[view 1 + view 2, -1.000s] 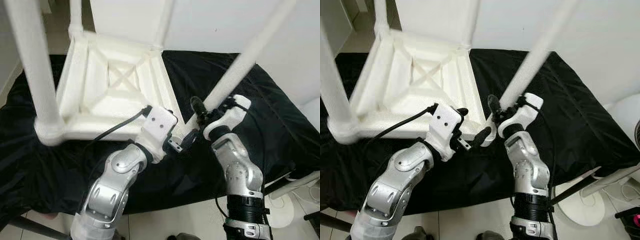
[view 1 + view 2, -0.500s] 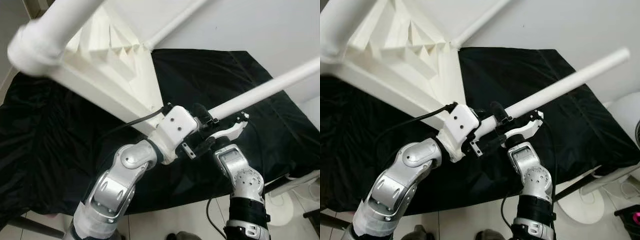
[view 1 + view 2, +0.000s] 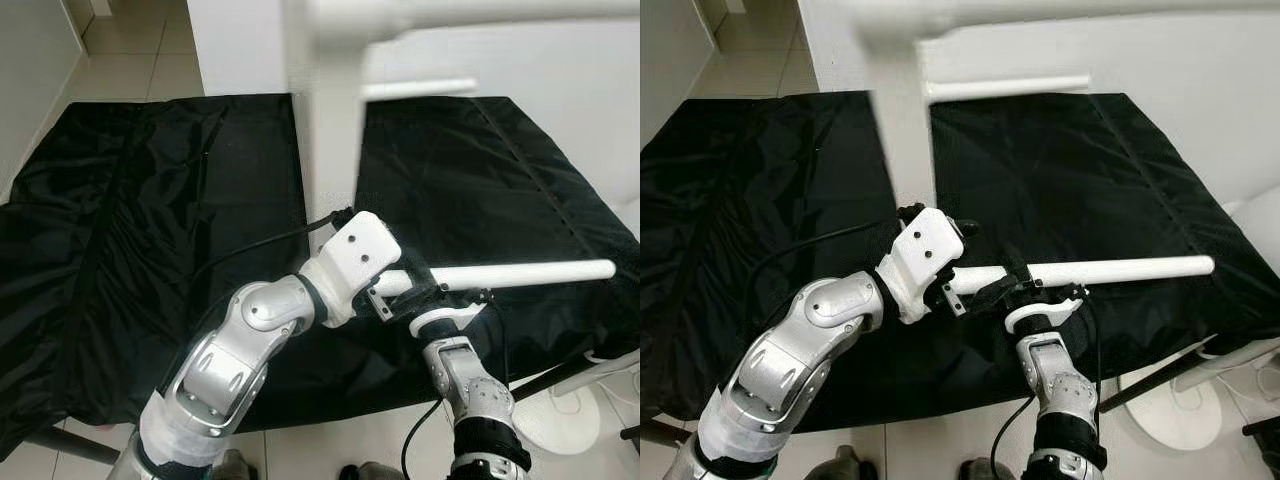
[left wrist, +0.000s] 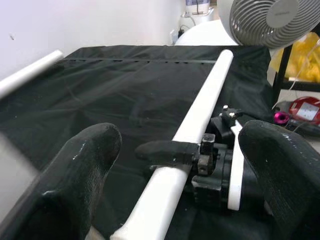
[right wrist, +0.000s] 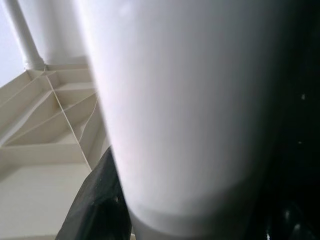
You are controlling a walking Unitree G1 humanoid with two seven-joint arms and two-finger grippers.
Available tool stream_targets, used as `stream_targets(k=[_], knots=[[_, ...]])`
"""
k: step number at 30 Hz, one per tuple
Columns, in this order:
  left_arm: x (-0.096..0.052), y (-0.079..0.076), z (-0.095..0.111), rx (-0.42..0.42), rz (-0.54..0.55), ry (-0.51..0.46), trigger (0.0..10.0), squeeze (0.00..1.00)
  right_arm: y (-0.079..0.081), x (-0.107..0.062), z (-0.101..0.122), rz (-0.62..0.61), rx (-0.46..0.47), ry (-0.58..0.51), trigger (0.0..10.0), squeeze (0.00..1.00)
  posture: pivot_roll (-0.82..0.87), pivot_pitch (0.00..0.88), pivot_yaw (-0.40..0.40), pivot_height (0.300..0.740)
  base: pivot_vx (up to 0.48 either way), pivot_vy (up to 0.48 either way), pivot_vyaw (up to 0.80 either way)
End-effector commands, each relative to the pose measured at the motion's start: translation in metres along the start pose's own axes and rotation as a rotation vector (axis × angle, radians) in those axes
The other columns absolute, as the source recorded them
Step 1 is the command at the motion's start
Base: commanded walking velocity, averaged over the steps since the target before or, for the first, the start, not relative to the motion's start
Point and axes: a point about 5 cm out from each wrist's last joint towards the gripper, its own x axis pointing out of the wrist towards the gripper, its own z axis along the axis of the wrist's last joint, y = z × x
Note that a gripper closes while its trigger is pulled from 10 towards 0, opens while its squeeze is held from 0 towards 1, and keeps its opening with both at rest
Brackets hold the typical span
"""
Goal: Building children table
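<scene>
I judge the step is turning the assembled white plastic children table (image 3: 335,110), which stands on its side over the black cloth-covered surface (image 3: 150,200). My right gripper (image 3: 1012,283) is clamped on its white tubular leg (image 3: 1110,268), which points horizontally to my right, while my left gripper (image 4: 170,150) stays wide around the leg's base. Next I must lower it gently onto its feet.

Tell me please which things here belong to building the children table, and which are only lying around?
Belonging to the job:
- white table leg, horizontal, held by the right gripper
- white table body, blurred, lifted close to the camera
- left gripper, open beside the leg

Only lying around:
- black cloth below
- fan
- yellow bag
- red object
</scene>
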Motion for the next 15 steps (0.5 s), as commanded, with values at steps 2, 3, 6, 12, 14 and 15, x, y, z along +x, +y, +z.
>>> stream_targets(k=[2,3,6,12,14,15], knots=[[0.002,-0.004,-0.004,0.049,-0.067,0.007,10.0,0.00,0.003,0.009,-0.010,0.048,0.044,-0.002,10.0,0.00,0.00,0.041,-0.014,0.740,0.000,0.000,0.00],[0.000,-0.001,-0.009,0.064,-0.064,0.021,10.0,0.00,0.004,0.009,-0.009,0.062,0.046,0.001,10.0,0.00,0.00,0.041,-0.014,0.740,0.000,0.000,0.00],[-0.001,0.006,-0.013,0.067,-0.046,0.020,10.0,0.00,0.003,0.006,-0.007,0.061,0.036,0.005,10.0,0.00,0.00,0.046,-0.023,0.740,0.000,0.000,0.00],[-0.006,0.025,-0.020,0.104,-0.032,0.033,10.0,0.00,0.001,-0.001,0.000,0.077,0.048,-0.013,10.0,1.00,0.00,0.055,-0.015,0.740,0.000,0.000,0.00],[-0.008,0.029,-0.020,0.114,-0.034,0.037,10.0,0.00,0.000,-0.003,0.003,0.073,0.050,-0.025,10.0,1.00,-0.01,0.055,-0.012,0.740,0.000,0.000,0.00],[-0.009,0.031,-0.022,0.123,-0.036,0.040,10.0,0.00,-0.001,-0.005,0.004,0.071,0.047,-0.033,10.0,1.00,-0.01,0.057,-0.007,0.740,0.000,0.000,0.00]])
